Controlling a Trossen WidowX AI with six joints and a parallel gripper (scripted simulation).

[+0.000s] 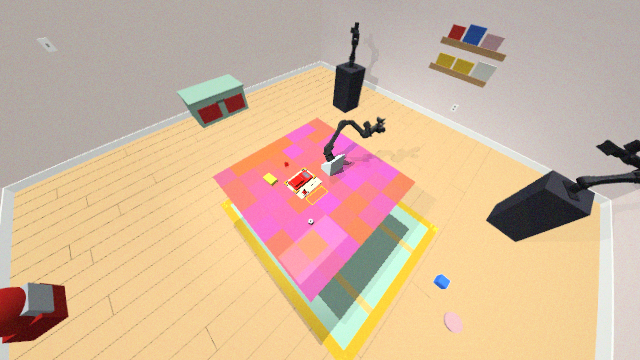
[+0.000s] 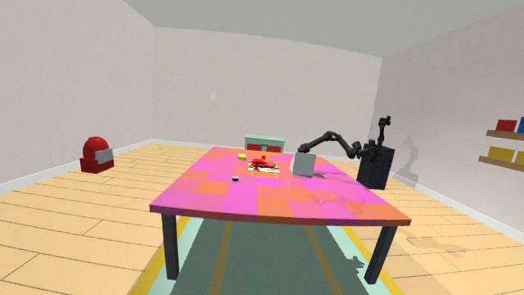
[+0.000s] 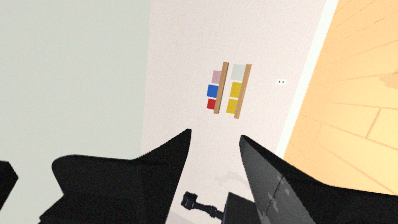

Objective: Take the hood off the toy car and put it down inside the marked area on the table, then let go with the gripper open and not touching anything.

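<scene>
The red toy car is on a white base near the middle of the patchwork table. It is too small in the top and exterior views to tell its hood from the rest of the body. The marked area, a thin yellow outline, lies beside the white base. My gripper is open, with nothing between its fingers. It is in the air beyond the table's edge, far from the car and pointing away from it. Neither the car nor the marked area shows in the wrist view.
A light grey block stands by my arm's base, beside the car. A yellow block, a small red piece and a small black-and-white piece lie on the table. Other arms stand on dark pedestals beyond the table.
</scene>
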